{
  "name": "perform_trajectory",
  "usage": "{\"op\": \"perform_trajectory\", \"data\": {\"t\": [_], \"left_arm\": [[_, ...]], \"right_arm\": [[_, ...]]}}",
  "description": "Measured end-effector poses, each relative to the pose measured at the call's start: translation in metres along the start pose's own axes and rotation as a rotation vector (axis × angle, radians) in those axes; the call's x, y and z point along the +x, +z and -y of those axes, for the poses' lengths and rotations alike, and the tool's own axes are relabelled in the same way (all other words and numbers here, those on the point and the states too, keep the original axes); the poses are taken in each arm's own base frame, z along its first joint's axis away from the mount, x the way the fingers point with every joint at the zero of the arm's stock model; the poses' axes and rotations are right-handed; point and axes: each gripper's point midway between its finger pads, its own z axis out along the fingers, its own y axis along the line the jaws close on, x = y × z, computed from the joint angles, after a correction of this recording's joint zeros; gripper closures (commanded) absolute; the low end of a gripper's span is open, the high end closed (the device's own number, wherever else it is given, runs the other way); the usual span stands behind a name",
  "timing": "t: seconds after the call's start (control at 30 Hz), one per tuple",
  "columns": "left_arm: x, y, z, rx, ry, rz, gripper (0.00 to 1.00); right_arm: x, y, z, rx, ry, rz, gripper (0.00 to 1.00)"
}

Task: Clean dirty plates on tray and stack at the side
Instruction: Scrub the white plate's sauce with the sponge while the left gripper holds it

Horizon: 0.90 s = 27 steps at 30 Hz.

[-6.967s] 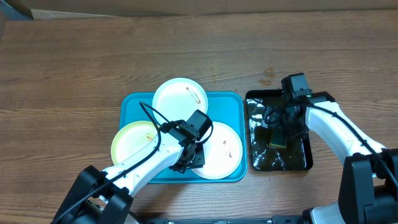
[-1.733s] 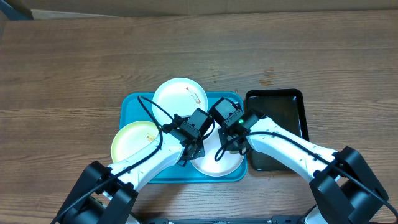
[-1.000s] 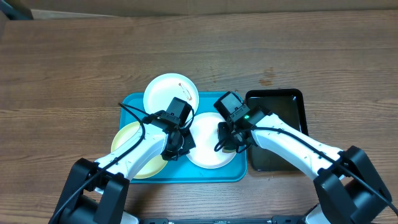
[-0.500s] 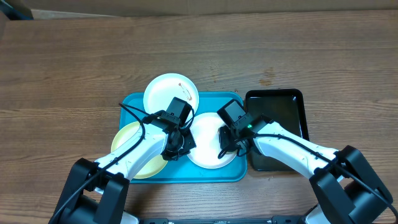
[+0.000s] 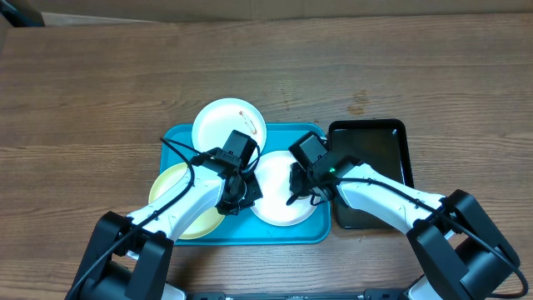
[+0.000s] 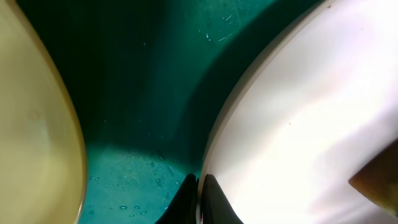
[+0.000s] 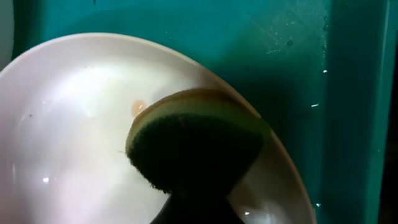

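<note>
On the wooden table [image 5: 83, 83] sits the turquoise tray [image 5: 301, 133], with 3 plates on it. Furthest left, the pale yellow plate [image 5: 176, 198] lies in the tray's near-left part, its left edge over the raised rim. Beyond it and a little to the right, the far white plate [image 5: 218, 125] rests half across the tray's far rim and carries a thin orange streak [image 5: 256, 126].

The left gripper [image 5: 236, 197] is down between the yellow plate and the middle white plate [image 5: 279, 204]. The left wrist view shows its 2 dark fingertips [image 6: 214, 202] pinched tight together on that white plate's left rim, with wet tray floor and the yellow plate's edge beside them.

The middle white plate lies flat in the tray's right half. The right gripper [image 5: 298, 190] leans over its right side, jaws clamped on a sponge [image 7: 194, 146] with a yellow top and a dark green scrubbing face. The sponge is pressed onto the plate's surface near its right rim. A small orange smear [image 7: 138, 107] sits just beside the sponge's left edge.

To the right, touching or just beside the turquoise tray, stands the narrower black tray [image 5: 379, 162], partly covered by the right arm
</note>
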Motion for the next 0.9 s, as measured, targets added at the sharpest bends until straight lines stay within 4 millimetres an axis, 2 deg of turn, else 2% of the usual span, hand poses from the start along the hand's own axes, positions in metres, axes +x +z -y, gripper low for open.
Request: {"op": "perform_trajectory", "data": {"t": [0.33, 0.43, 0.6, 0.73, 0.9], "left_arm": [[0.0, 0.0, 0.0, 0.0, 0.0, 0.0, 0.96], [0.0, 0.0, 0.0, 0.0, 0.0, 0.0, 0.96], [0.0, 0.0, 0.0, -0.001, 0.0, -0.001, 0.96], [0.0, 0.0, 0.0, -0.001, 0.001, -0.002, 0.96], [0.001, 0.0, 0.0, 0.001, 0.004, -0.004, 0.96]], "right_arm": [[0.011, 0.001, -0.016, -0.092, 0.048, -0.081, 0.96], [0.014, 0.003, -0.026, -0.147, 0.042, -0.106, 0.96], [0.021, 0.006, -0.051, -0.294, -0.049, -0.162, 0.96], [0.029, -0.001, -0.049, -0.358, -0.092, -0.254, 0.96], [0.0, -0.02, -0.034, -0.411, -0.079, -0.262, 0.96]]}}
